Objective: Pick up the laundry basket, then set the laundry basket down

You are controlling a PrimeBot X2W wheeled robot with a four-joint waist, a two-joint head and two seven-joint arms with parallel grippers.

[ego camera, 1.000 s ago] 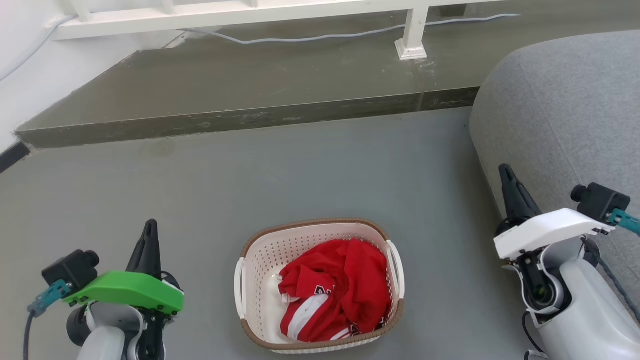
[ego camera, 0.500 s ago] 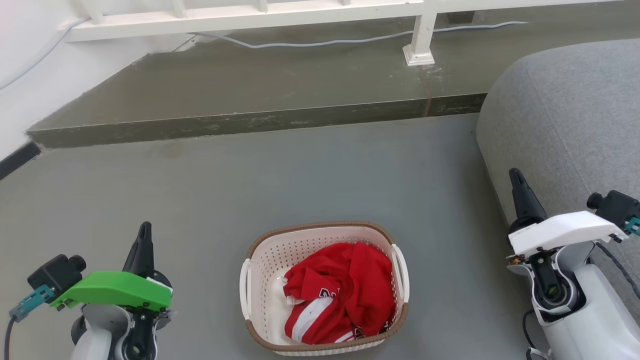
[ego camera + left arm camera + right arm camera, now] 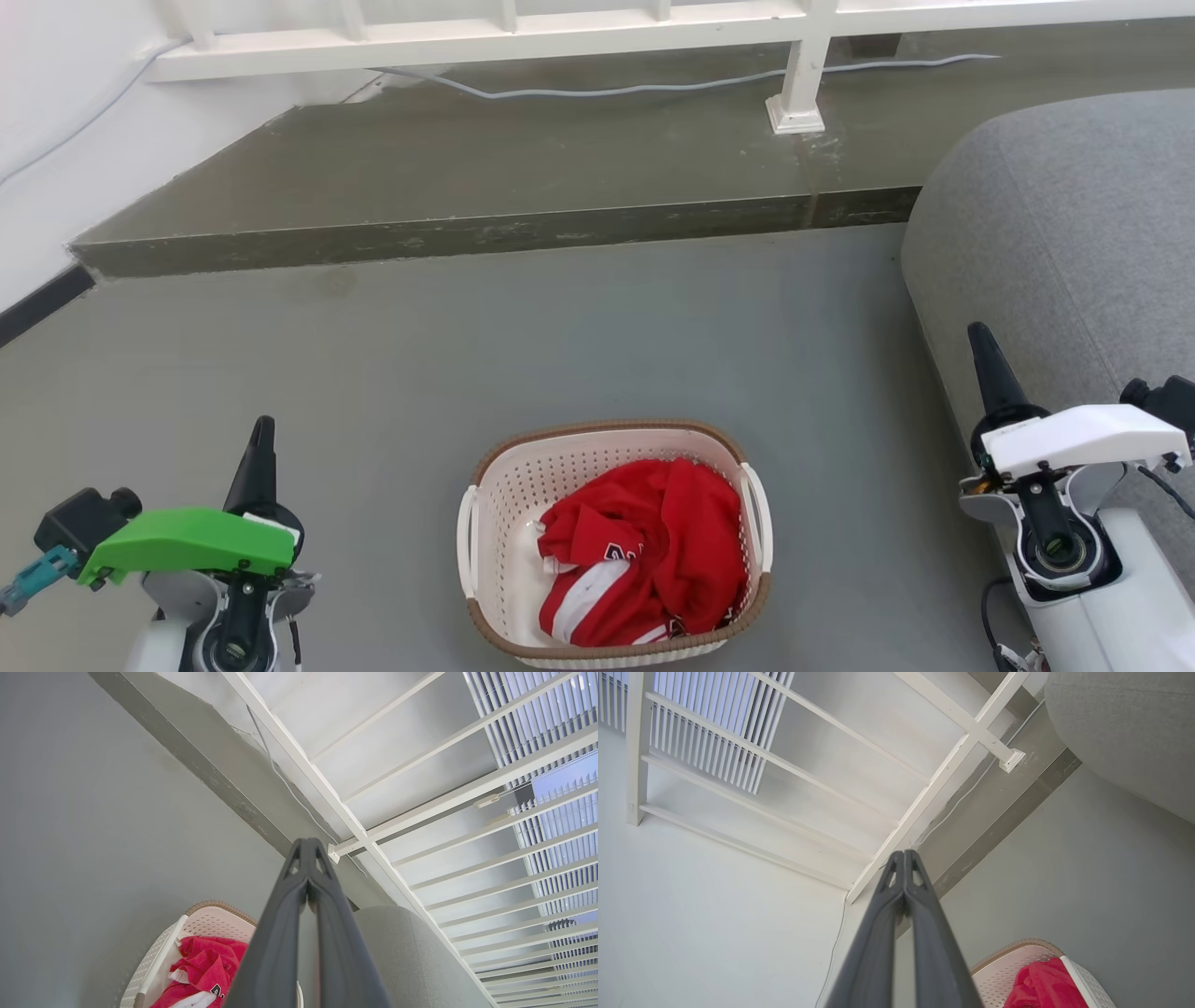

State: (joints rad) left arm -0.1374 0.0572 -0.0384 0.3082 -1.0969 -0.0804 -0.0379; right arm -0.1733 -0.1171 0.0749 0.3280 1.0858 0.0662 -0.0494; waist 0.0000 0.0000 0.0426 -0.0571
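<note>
The laundry basket (image 3: 490,518), cream-white with perforated walls and a brown woven-look rim, sits on the grey floor at the bottom middle of the head view, with red and white clothing (image 3: 644,551) inside. White loop handles run along its left and right sides. My left gripper (image 3: 261,431) is shut and empty, well to the basket's left. My right gripper (image 3: 982,338) is shut and empty, off to its right beside the sofa. The basket (image 3: 205,917) shows low in the left wrist view behind the left gripper (image 3: 307,845). The right wrist view has the basket (image 3: 999,973) beside the right gripper (image 3: 903,855).
A grey sofa (image 3: 1064,243) rises at the right, close to my right arm. A raised floor step (image 3: 467,238) crosses the view beyond the basket, with a white railing (image 3: 560,33), its post (image 3: 798,89) and a cable (image 3: 607,91) on it. A white wall (image 3: 56,131) stands at left.
The whole head view has shifted, so the camera moved. Both grippers sit lower in the view than before, still shut. The basket stays on the floor.
</note>
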